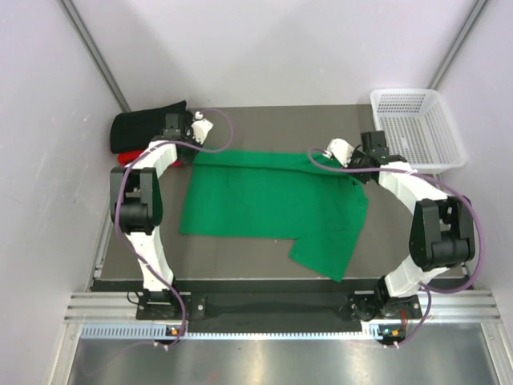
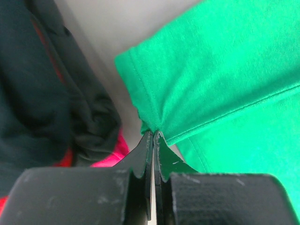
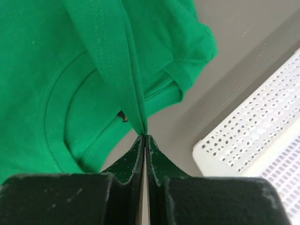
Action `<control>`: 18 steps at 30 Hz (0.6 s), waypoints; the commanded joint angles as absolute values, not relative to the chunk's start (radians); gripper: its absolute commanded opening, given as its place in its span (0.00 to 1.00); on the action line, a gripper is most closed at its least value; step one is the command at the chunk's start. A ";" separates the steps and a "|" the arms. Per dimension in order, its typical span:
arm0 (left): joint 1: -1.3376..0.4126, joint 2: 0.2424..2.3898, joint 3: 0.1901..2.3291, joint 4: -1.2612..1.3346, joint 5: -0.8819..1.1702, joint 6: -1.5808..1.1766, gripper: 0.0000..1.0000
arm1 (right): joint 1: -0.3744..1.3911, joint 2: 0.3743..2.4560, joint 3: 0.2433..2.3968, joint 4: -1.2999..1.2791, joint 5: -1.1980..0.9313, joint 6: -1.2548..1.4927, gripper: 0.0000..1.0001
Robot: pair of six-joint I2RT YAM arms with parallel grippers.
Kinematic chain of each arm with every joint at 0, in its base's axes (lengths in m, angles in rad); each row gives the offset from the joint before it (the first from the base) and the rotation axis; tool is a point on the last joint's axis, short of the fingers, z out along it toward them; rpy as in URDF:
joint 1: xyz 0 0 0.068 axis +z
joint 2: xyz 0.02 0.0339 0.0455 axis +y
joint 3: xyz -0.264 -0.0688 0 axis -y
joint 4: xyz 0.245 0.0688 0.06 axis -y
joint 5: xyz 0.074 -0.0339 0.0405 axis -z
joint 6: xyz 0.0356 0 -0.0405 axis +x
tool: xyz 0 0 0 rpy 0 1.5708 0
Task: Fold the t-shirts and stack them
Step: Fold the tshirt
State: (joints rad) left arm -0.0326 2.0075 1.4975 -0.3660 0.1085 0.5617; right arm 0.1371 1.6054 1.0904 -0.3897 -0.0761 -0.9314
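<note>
My left hand (image 2: 153, 133) is clamped on the green t-shirt (image 1: 272, 204) at its far-left corner, right hand (image 3: 144, 137) pinched shut on its far-right edge nr the collar. Shirt's spread across mid bench (image 1: 232, 257); black t-shirt (image 1: 140, 128) & red t-shirt (image 1: 125, 158) folded & stacked at the far-left corner

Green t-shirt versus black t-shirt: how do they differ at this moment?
The green t-shirt lies spread out; the black t-shirt sits folded on a stack at the far left. The green t-shirt is pinched by both the left gripper and right gripper; the black t-shirt is held by neither. Both are plain cloth.
</note>
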 commanded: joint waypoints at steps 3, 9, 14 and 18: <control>-0.021 1.916 1.425 -0.347 0.101 0.577 0.00 | 0.141 1.540 1.060 -0.380 -0.075 -0.919 0.00; -0.021 1.887 1.417 -0.360 0.104 0.574 0.00 | 0.133 1.531 1.048 -0.379 -0.068 -0.917 0.00; -0.021 1.878 1.404 -0.370 0.117 0.575 0.00 | 0.129 1.537 1.034 -0.370 -0.061 -0.925 0.00; -0.023 1.858 1.378 -0.380 0.129 0.574 0.00 | 0.123 1.534 1.017 -0.362 -0.051 -0.940 0.00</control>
State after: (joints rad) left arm -0.0326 1.9247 1.4002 -0.3748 0.1158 0.5644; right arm 0.1329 1.5745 1.0279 -0.3824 -0.0685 -0.9329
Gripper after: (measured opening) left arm 0.012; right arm 0.005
